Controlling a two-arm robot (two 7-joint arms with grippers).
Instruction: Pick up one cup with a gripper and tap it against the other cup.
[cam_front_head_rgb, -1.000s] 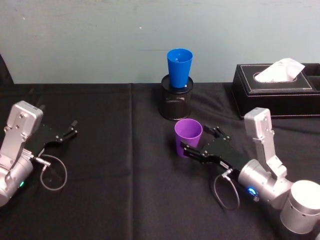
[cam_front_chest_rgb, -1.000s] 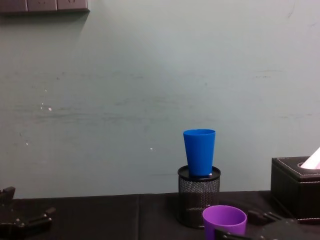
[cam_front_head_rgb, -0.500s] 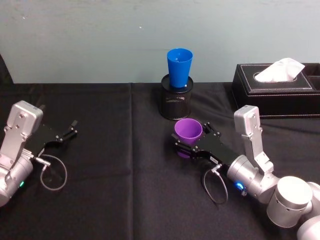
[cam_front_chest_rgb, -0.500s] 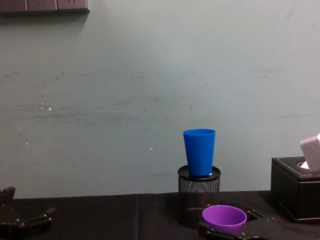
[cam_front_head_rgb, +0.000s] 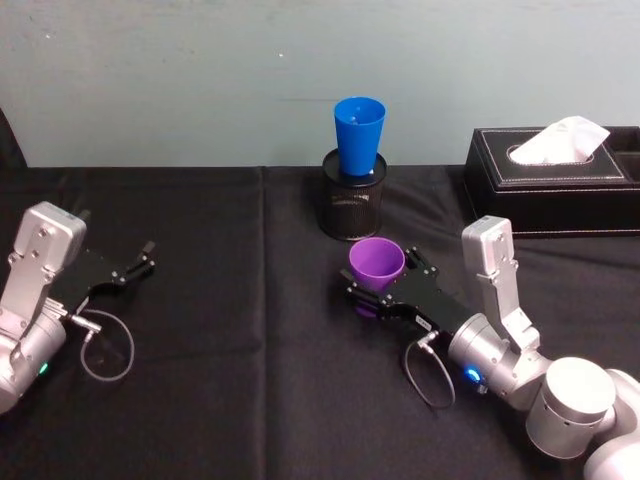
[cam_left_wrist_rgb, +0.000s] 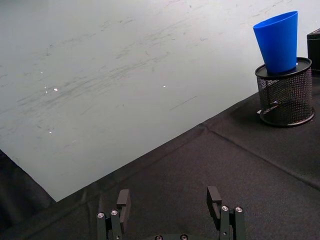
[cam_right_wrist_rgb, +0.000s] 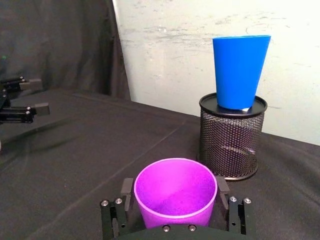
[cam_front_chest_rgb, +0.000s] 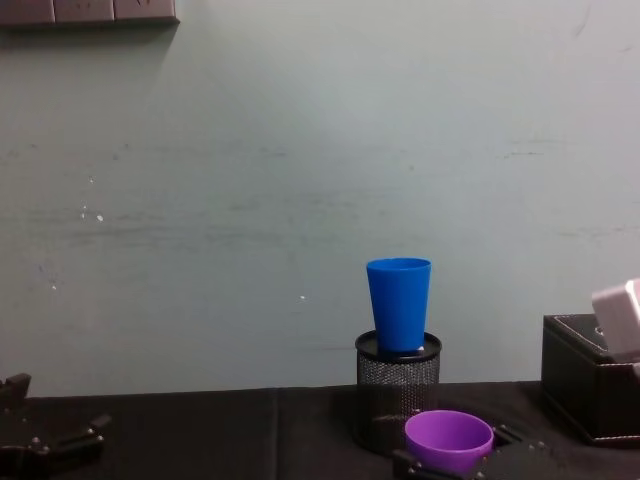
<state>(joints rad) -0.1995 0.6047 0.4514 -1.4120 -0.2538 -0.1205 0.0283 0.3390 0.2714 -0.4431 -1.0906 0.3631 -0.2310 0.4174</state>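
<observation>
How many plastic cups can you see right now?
2. The purple cup is between the right gripper's open fingers; the blue cup stands on the black mesh pen holder behind it.

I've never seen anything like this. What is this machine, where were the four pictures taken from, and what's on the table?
It is a robot with two silver arms, each ending in a black gripper. One picture looks down from its head, one forward from its chest, one from each wrist. On the black cloth stand a tissue box and a mesh pen holder with a blue cup on top. The right gripper has a purple cup between its open fingers; the left gripper rests open at the left.
</observation>
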